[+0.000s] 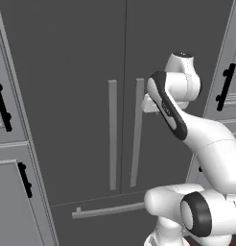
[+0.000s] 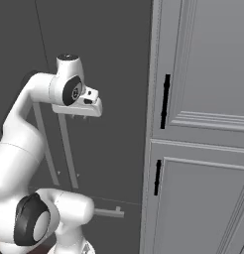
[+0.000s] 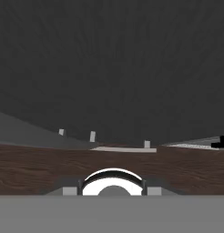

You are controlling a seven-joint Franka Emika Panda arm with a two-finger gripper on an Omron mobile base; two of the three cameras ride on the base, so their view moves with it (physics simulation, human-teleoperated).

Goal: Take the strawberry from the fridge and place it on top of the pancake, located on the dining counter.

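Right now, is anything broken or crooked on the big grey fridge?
No, nothing stands out. The fridge has both doors shut, its two long handles hang straight, and the drawer bar below looks whole.

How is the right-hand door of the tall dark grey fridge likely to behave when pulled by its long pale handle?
The tall dark grey fridge door looks large, so probably heavy and slow to start. Its long pale grey vertical handle looks rigid, unlikely to flex. The handle's smooth finish may let the pincer slip.
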